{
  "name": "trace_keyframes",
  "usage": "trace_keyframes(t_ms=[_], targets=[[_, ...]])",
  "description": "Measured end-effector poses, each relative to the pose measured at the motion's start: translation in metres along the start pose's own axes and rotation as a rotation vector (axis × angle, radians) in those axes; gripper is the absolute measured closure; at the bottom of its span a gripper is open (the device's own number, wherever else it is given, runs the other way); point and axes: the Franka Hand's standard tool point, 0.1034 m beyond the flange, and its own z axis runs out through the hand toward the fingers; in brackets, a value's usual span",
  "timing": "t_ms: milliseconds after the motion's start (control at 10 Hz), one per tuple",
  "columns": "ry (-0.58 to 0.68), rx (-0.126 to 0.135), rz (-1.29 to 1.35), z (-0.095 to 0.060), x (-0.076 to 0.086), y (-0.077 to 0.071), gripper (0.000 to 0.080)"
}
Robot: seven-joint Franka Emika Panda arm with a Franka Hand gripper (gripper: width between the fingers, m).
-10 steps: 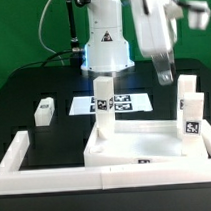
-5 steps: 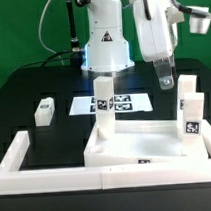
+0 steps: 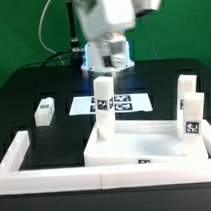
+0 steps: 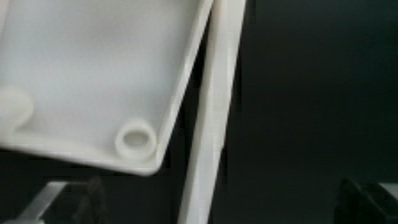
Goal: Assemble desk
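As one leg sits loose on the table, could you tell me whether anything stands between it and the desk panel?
Nothing visible does: only bare black table separates the loose leg from the desk panel. The nearest upright leg stands on the panel itself, beside that path.

three legs stand on the panel; a fourth lies apart toward the exterior view's left.

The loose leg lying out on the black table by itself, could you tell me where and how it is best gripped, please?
Take the loose leg across its two long flat sides, coming straight down from above. It lies flat on the table with bare surface all round, so the open gripper should straddle it without touching the panel.
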Motion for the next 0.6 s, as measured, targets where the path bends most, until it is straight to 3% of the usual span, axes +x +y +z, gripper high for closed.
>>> trace_keyframes(t_ms=[400, 500, 600], targets=[[0.001, -0.002, -0.278, 0.001, 0.001, 0.0, 0.015], [0.003, -0.006, -0.375, 0.004, 0.004, 0.003, 0.015], [0.012, -0.011, -0.492, 0.015, 0.02, 0.019, 0.015]])
